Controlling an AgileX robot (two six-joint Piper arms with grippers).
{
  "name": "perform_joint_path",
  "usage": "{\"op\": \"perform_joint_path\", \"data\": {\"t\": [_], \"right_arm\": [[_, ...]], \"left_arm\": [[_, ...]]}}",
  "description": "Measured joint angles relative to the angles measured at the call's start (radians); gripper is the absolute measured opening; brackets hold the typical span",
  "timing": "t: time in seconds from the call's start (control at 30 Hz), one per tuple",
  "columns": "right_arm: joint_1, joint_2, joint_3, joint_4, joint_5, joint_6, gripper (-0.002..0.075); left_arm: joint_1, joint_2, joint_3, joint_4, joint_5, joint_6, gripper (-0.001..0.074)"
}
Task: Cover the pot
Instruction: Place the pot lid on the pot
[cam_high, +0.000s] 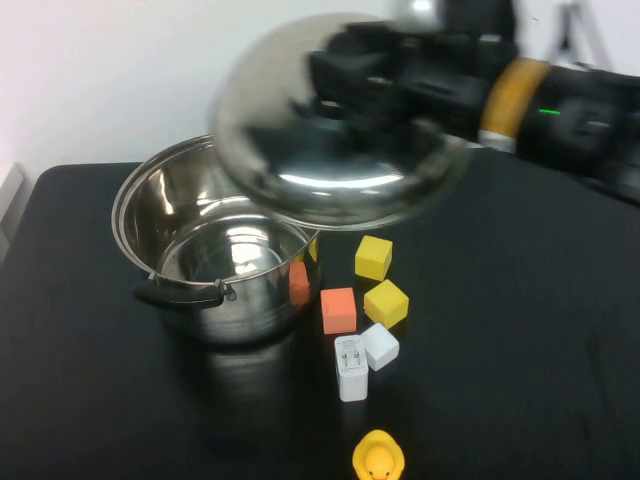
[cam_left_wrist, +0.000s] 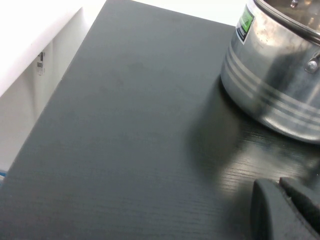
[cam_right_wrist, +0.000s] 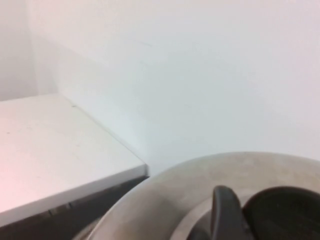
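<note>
The pot (cam_high: 205, 235) is a large shiny steel stockpot with a black handle (cam_high: 180, 295), standing open on the black table at the left. It also shows in the left wrist view (cam_left_wrist: 270, 75). My right gripper (cam_high: 370, 75) is shut on the black knob (cam_right_wrist: 285, 215) of the domed steel lid (cam_high: 340, 140). It holds the lid tilted in the air over the pot's far right rim, apart from it. One finger (cam_right_wrist: 225, 210) shows beside the knob. My left gripper (cam_left_wrist: 282, 187) is shut and empty, well above the table beside the pot.
Right of the pot lie two yellow blocks (cam_high: 373, 257) (cam_high: 386, 303), an orange block (cam_high: 338, 310), a white block (cam_high: 380, 346), a white charger (cam_high: 351, 368) and a yellow duck (cam_high: 378, 458). The orange block is reflected in the pot. The table's left edge (cam_left_wrist: 60, 85) borders a white surface.
</note>
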Motion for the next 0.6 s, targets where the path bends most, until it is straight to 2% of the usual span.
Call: {"op": "perform_joint_path", "data": {"t": [0.17,0.43,0.6], "right_arm": [[0.061,0.188,-0.196,-0.004,0.034,0.021,0.0346],[0.102,0.408,-0.423,-0.123,0.050,0.230,0.0346],[0.113,0.465,-0.491,-0.213,0.050,0.345,0.0346]], "left_arm": [[0.000,0.000,0.000,0.000,0.000,0.003,-0.0001],[0.000,0.000,0.000,0.000,0.000,0.003,-0.0001],[0.000,0.000,0.000,0.000,0.000,0.003,-0.0001]]}}
